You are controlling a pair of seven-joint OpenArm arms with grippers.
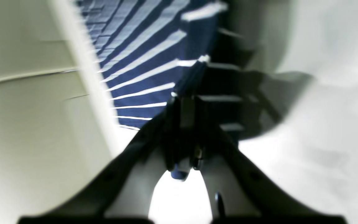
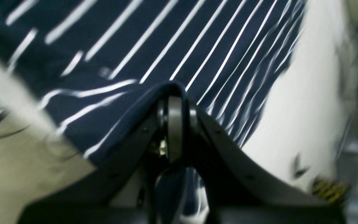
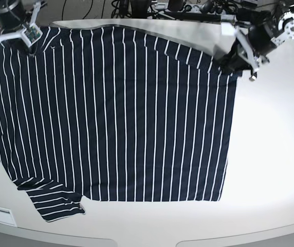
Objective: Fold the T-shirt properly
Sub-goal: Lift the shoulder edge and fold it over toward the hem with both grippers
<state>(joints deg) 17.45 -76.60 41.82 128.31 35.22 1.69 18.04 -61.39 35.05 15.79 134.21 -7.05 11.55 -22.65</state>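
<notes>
base view: white table (image 3: 270,154) under t-shirt (image 3: 116,118)

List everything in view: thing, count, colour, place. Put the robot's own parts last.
T-shirt: one, dark navy with thin white stripes, spread flat over most of the table, one sleeve at the near left corner.
Table: one, white, bare on the right side and along the near edge.
Cables and equipment: several, dark, behind the table's far edge.
Right gripper: one, black, far left corner in the base view, shut on the T-shirt's edge.
Left gripper: one, black, far right in the base view, shut on the T-shirt's far right corner.
</notes>
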